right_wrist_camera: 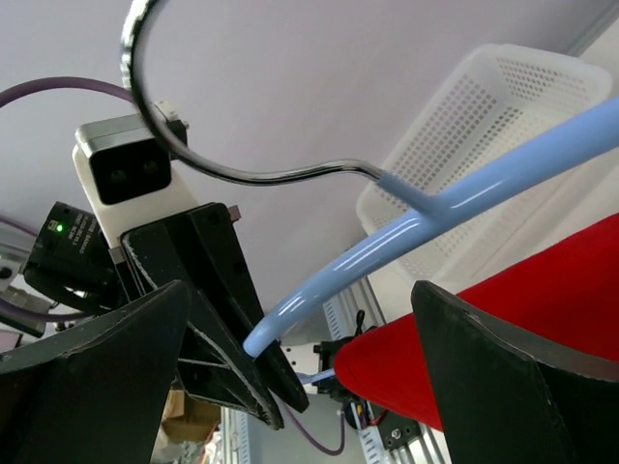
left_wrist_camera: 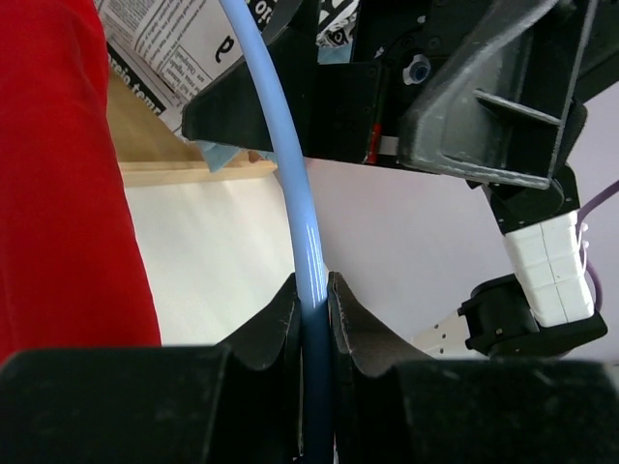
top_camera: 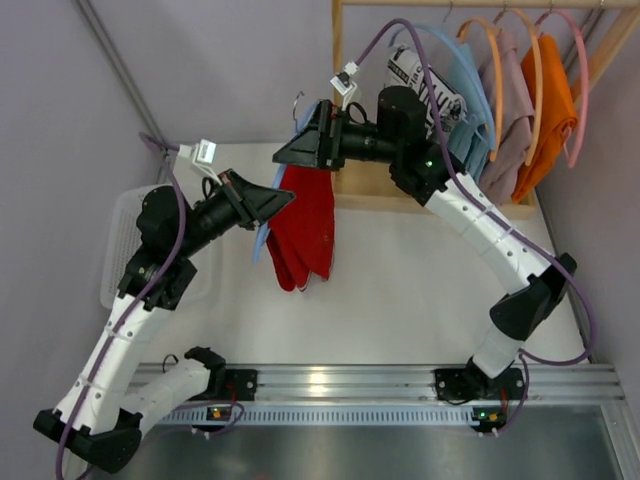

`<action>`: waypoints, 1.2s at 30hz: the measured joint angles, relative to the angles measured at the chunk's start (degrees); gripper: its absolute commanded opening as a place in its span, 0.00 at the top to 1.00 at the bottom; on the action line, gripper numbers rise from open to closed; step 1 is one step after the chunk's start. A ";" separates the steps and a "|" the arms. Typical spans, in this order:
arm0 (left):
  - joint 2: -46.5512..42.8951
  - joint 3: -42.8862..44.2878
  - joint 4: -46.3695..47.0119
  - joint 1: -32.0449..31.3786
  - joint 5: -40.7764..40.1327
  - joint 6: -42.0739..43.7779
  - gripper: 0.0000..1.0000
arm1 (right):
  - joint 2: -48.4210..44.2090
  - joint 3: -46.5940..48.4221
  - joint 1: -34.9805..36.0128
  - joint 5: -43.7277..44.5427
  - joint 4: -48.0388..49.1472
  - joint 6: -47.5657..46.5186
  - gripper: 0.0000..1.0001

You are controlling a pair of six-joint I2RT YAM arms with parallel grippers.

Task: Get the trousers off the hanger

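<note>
Left end effector [left_wrist_camera: 311, 282], nearest the arm bases: clamped on the rod of a light blue hanger [left_wrist_camera: 290, 164], which is pinched between both fingers [left_wrist_camera: 276, 324] and runs upward out of them. Red trousers [top_camera: 310, 225] are draped over this hanger and hang down over the white tabletop [top_camera: 420, 290], between the two end effectors. In the left wrist view the red cloth fills the left side. The hanger's metal hook [right_wrist_camera: 242, 174] is seen curving free in the air. A white perforated basket [top_camera: 125, 240] is set at the left edge of the tabletop, beside the left arm.

Right end effector [right_wrist_camera: 300, 309], farther back and just above the top of the red trousers: released, its fingers [right_wrist_camera: 503, 377] spread wide. The hanger's blue rod and the upper fold of the red cloth lie between them; whether either finger touches the cloth cannot be told.

At the far right a wooden rack [top_camera: 338, 60] is seen, on which four further garments are hung on hangers of their own: white trousers with black print [top_camera: 408, 68], light blue trousers [top_camera: 465, 85], dusty mauve trousers [top_camera: 510, 125] and orange trousers [top_camera: 550, 110].
</note>
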 measured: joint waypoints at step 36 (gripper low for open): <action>-10.97 -11.45 3.67 6.97 -3.58 1.81 0.44 | 15.21 12.20 7.89 -0.59 7.58 5.86 1.00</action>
